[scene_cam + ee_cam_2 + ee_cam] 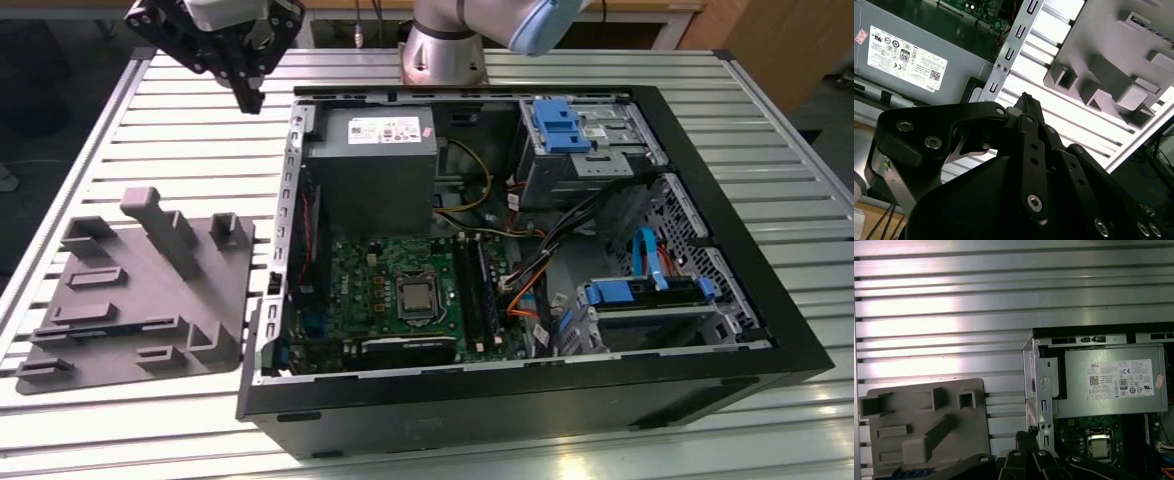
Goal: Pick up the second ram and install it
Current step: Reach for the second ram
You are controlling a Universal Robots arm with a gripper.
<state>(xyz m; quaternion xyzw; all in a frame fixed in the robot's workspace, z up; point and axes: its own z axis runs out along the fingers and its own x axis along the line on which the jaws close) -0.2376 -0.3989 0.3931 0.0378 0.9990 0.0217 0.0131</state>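
Note:
My gripper (250, 100) hangs above the slatted table, beside the open computer case's far corner on the exterior view's left. Its black fingers are shut together with nothing between them, as the tip (1026, 98) in the second wrist view and the tip (1027, 434) in the first wrist view show. A strip of blue, the second ram (911, 472), lies in the grey holder (924, 425), partly cut off by the picture's edge. The gripper is well apart from it. The green motherboard (380, 290) with its black memory slots (478, 290) lies inside the case.
The grey holder (134, 300) sits on the table at the exterior view's left of the case (534, 400). Inside the case are a grey power supply (374, 160), cables and blue drive brackets (561, 125). The arm's base (447, 50) stands behind the case.

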